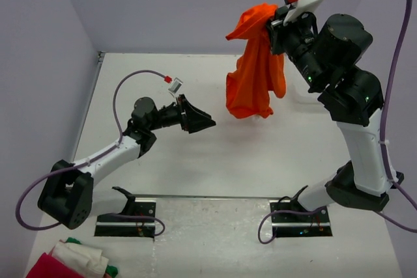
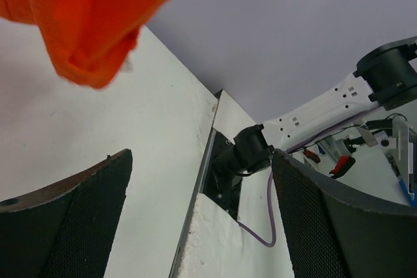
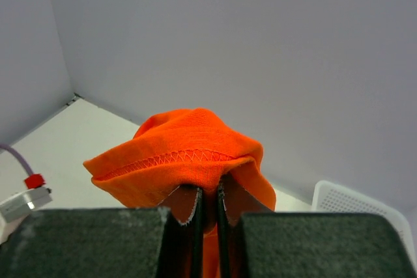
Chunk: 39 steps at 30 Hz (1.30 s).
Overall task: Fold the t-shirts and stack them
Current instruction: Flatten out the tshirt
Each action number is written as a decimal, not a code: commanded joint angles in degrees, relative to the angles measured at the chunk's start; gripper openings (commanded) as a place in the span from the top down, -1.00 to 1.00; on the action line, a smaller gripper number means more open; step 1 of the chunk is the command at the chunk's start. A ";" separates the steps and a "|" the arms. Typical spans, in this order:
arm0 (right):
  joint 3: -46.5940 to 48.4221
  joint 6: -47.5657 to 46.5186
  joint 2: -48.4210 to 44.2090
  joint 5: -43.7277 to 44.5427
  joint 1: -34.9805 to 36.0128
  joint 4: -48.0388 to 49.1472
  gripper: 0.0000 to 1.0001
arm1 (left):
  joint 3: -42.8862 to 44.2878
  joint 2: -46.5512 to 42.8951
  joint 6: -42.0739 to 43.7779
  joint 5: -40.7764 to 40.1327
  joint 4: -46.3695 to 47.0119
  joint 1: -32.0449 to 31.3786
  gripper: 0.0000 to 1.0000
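Hanging from the right gripper (image 1: 279,23), a plain bright orange cloth t-shirt (image 1: 254,73) of thin, soft fabric dangles in a bunched column above the flat white table (image 1: 260,174). Whether its lowest fold touches the surface the top view does not settle. In the right wrist view the two dark fingers of that gripper (image 3: 207,194) are pressed together on a fold of the t-shirt (image 3: 189,151). A stitched hem arches just beyond the fingertips.

The left gripper (image 1: 203,122) sits low, beside the hanging cloth and pointing toward it, well apart from the right gripper. Its black padded fingers (image 2: 78,226) stand wide apart with nothing between them. From this gripper's own camera the t-shirt (image 2: 78,11) hangs ahead of and above the fingers, clear of both.

A small white tag (image 2: 127,64) pokes out at the bottom edge of the t-shirt, toward the side away from the left gripper. It is too blurred to tell whether it carries any print.

A white perforated plastic basket (image 3: 355,209) lies beyond the right gripper, off to its right. Only a corner and part of its rim show, so what it holds cannot be told.

Far behind the left gripper, past that arm's base, a loose pile of red, white and green cloth (image 1: 75,262) lies on the table's near corner.
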 commanded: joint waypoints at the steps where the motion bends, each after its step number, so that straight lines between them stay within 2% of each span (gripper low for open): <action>1: 2.72 0.43 -0.22 0.80 1.88 0.60 1.00 | 4.24 4.66 -0.71 2.36 5.94 -0.77 -0.75; 7: 1.49 0.52 -2.85 1.77 5.92 0.51 1.00 | 9.43 14.23 1.75 2.19 7.01 -2.53 -0.82; 10: 1.40 0.79 -4.43 1.94 7.42 0.59 1.00 | 11.63 18.72 1.42 2.71 6.73 -3.06 -0.74; 11: 1.32 0.79 -4.79 2.03 7.94 0.59 1.00 | 11.46 19.43 0.28 2.98 8.57 -3.76 -0.36; 12: 1.32 0.79 -5.05 2.21 8.04 0.51 1.00 | 11.46 19.52 -0.52 3.33 9.63 -4.28 -0.12; 14: 1.23 0.44 -5.93 2.30 8.21 0.07 1.00 | 12.77 19.26 2.10 2.54 5.88 -5.77 0.19; 16: 1.23 0.35 -6.29 2.47 8.21 0.07 1.00 | 13.39 18.73 6.23 0.18 -0.25 -5.96 0.00; 18: 1.66 0.52 -6.38 2.03 8.30 -0.37 1.00 | 13.48 18.46 7.47 -1.23 -1.52 -5.96 0.08; 19: 1.67 0.78 -6.38 1.86 8.39 -0.46 1.00 | 13.74 18.90 7.04 -1.07 -1.52 -6.05 0.22; 20: 1.32 0.96 -6.55 1.60 8.39 -0.29 1.00 | 14.26 19.95 6.08 -0.54 -0.31 -6.05 0.83; 21: 1.23 1.22 -6.73 1.33 8.39 -0.37 1.00 | 14.01 20.31 3.28 0.33 1.71 -6.22 1.00; 22: 1.14 1.31 -6.73 1.15 8.39 -0.29 1.00 | 13.40 20.57 2.04 0.86 5.82 -6.40 1.00; 24: 0.96 1.05 -6.46 1.15 8.39 -0.72 1.00 | 13.39 20.32 0.80 1.57 7.27 -6.40 1.00; 26: 0.53 0.09 -6.20 3.95 8.39 -0.72 1.00 | 13.13 16.04 2.71 -0.17 2.01 -6.40 1.00; 27: 0.26 -1.22 -5.85 5.44 8.39 -0.72 1.00 | 13.04 13.74 6.73 -3.49 -0.70 -6.40 1.00; 28: -0.09 -1.84 -5.67 7.90 8.39 -0.64 1.00 | 13.39 11.11 8.94 -6.05 -8.56 -6.40 1.00; 29: -1.31 -2.20 -5.76 8.70 8.47 -0.64 1.00 | 13.65 5.86 11.14 -8.07 -12.38 -6.31 1.00; 33: -5.36 -2.99 -7.78 10.12 8.39 2.78 1.00 | 16.46 -5.24 19.31 -17.38 -28.21 -6.22 1.00; 37: -5.37 -3.87 -6.91 13.89 8.39 2.97 1.00 | 24.95 -14.04 25.74 -23.29 -47.60 -6.22 1.00; 39: -6.15 -3.52 -6.99 15.91 8.39 3.14 1.00 | 28.49 -17.12 28.81 -26.79 -53.35 -6.22 1.00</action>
